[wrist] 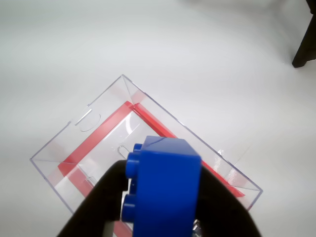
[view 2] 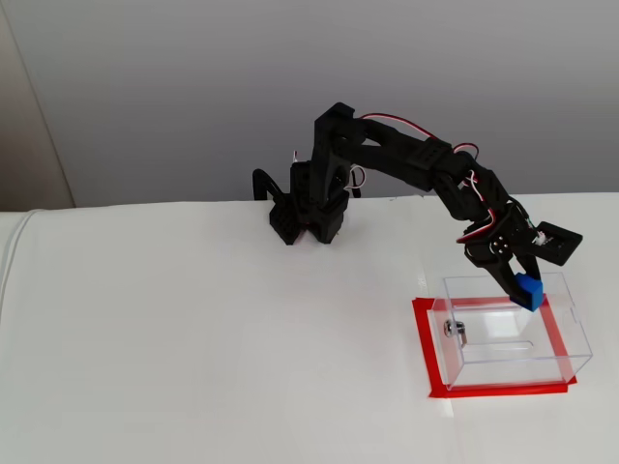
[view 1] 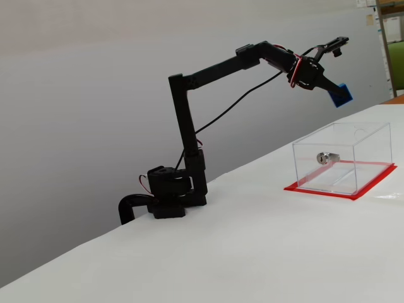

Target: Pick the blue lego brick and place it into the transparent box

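My gripper (wrist: 163,197) is shut on the blue lego brick (wrist: 165,190) and holds it in the air above the transparent box (wrist: 98,143). The brick also shows in both fixed views (view 1: 342,94) (view 2: 528,289), clamped at the gripper tips (view 1: 338,93) (view 2: 524,286). The clear box (view 1: 344,158) (view 2: 513,333) stands on a red tape outline (view 1: 325,191) (view 2: 426,348) on the white table. A small silver lock is fixed in the box's wall.
The arm's black base (view 1: 167,196) (view 2: 308,208) sits at the table's back edge. A dark furniture leg (wrist: 303,39) shows at the top right of the wrist view. The white table (view 2: 193,338) stretches around the box.
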You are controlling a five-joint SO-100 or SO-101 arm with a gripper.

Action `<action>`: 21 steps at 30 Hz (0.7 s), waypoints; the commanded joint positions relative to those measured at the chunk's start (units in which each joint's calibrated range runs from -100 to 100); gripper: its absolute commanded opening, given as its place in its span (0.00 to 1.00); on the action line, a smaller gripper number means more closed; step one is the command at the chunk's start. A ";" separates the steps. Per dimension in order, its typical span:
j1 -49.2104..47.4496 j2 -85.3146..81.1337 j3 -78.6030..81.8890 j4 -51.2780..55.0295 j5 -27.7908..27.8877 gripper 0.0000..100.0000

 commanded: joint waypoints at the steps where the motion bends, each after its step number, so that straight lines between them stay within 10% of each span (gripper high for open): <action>1: -0.79 0.42 -0.94 -0.89 -0.21 0.03; 21: -1.23 2.88 -1.12 -0.89 -0.21 0.07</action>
